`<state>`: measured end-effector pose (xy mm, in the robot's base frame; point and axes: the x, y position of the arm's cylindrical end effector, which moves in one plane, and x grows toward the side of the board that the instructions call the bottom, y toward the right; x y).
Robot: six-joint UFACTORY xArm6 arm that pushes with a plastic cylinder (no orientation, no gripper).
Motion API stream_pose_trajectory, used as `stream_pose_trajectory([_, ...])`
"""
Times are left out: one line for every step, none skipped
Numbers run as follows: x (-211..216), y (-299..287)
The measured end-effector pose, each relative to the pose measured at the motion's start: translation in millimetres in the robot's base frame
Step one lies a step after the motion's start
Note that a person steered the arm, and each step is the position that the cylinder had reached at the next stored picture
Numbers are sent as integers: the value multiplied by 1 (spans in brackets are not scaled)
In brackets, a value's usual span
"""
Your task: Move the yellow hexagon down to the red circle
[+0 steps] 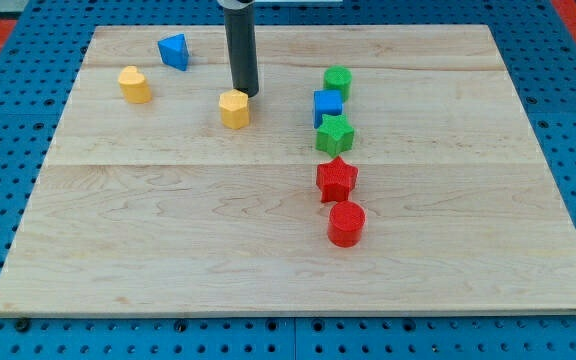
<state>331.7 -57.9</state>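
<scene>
The yellow hexagon sits on the wooden board in the upper middle of the view. My tip stands just above and to the right of it, touching or almost touching its upper right edge. The red circle stands well below and to the right of the hexagon, at the bottom of a column of blocks.
A column on the right holds a green block, a blue cube, a green star and a red star. A blue triangle and a yellow block sit at upper left. The board lies on a blue pegboard.
</scene>
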Motion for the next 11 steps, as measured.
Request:
stream_pose_trajectory([33,-10])
stream_pose_trajectory([43,-34])
stream_pose_trajectory([76,-52])
stream_pose_trajectory([128,-19])
stream_pose_trajectory([138,-14])
stream_pose_trajectory([139,10])
stream_pose_trajectory([146,42])
stream_pose_trajectory([141,49])
stream_pose_trajectory([172,60])
stream_pose_trajectory([206,65])
stream_pose_trajectory([210,59])
